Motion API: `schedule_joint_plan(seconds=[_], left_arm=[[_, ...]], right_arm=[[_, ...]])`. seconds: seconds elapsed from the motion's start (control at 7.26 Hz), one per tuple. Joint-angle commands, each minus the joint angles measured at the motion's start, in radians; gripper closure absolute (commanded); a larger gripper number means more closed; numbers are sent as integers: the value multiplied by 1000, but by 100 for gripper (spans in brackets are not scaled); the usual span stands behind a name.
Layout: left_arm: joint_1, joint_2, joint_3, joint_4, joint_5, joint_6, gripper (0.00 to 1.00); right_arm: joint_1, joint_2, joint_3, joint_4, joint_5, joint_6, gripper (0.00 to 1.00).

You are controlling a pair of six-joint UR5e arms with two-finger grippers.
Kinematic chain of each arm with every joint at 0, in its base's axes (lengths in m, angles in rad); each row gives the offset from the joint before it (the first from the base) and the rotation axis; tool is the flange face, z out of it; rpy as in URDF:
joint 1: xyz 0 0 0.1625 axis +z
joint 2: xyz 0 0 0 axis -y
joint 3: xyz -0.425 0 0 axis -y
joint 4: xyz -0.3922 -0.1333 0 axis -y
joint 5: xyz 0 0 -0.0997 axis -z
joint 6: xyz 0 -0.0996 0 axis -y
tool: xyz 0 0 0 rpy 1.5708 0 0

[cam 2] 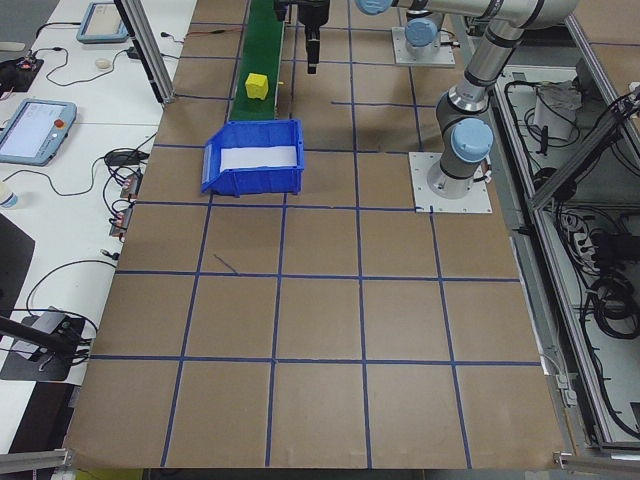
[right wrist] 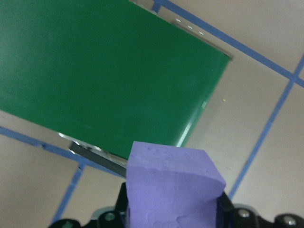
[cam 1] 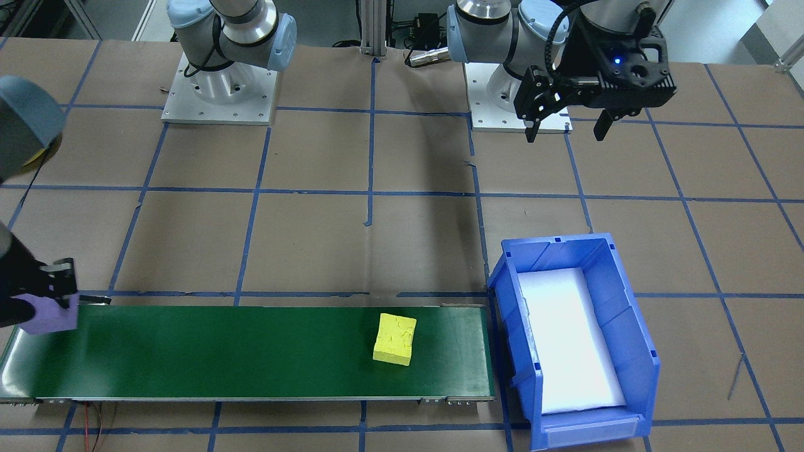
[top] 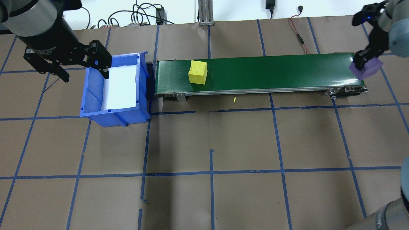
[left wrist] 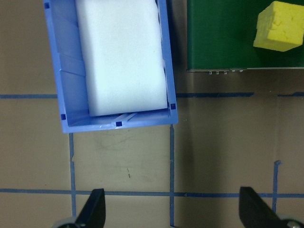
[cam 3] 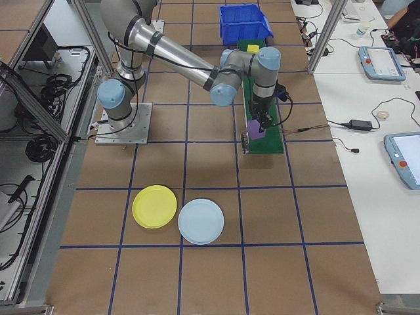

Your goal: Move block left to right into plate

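In the front-facing view we are holding the purple block (cam 1: 49,316) in our right gripper (cam 1: 58,294), closed on it at the end of the green belt (cam 1: 251,351), while our left gripper (cam 1: 565,129) is hanging open and empty above the table (cam 1: 314,238) near the blue bin (cam 1: 628,326). A yellow block (cam 1: 395,339) is sitting on the belt

From overhead we are seeing the purple block just over the belt's right end

In the right side view the yellow plate (cam 3: 154,206) is lying well apart from the belt, touching a pale blue plate (cam 3: 201,221)

We are judging the block freshly picked; next we are needing to carry it across to the yellow plate and release it there
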Motion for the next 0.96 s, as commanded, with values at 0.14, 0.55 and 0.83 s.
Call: schedule_joint_plan(seconds=[0.14,0.55,0.83], left_arm=[[17,6,-3,-1,-2,-22,0],[-23,-3,-1,-7,-4,-52,0],[-31,-4,-4,-2,-5,-49,0]], right_arm=[[-290,-1,54,-65,4,-375,49],[-572,30,166,-264,19,-661,49],[-674,65,169,-300,51,-756,43]])
